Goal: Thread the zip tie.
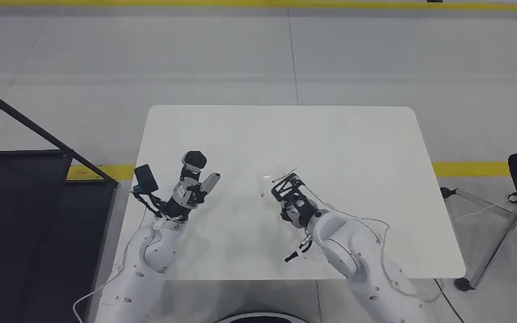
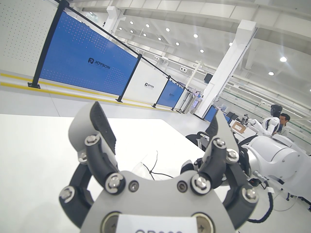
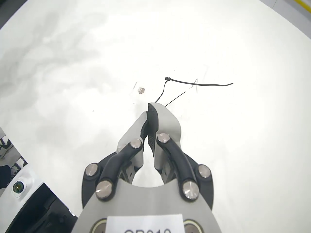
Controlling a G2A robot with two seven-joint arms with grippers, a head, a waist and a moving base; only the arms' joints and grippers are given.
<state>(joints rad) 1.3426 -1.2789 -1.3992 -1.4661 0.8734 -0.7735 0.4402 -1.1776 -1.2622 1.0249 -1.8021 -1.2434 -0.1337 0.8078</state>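
The zip tie point(image 3: 179, 81) is very thin and hard to make out from the top view. The place where it meets the right gripper point(image 3: 151, 107) is hidden by the fingertips. A small pale spot point(image 3: 141, 90) beside it I cannot identify. The right arm comes from the near edge of the tabletop point(image 1: 363, 145), with its gripper raised and closed on one strand. The tie's head and long tail are in the air just beyond the tips. The left gripper point(image 2: 158, 110) is wide open and holds nothing. It points across the tabletop toward the far side, apart from the tie.
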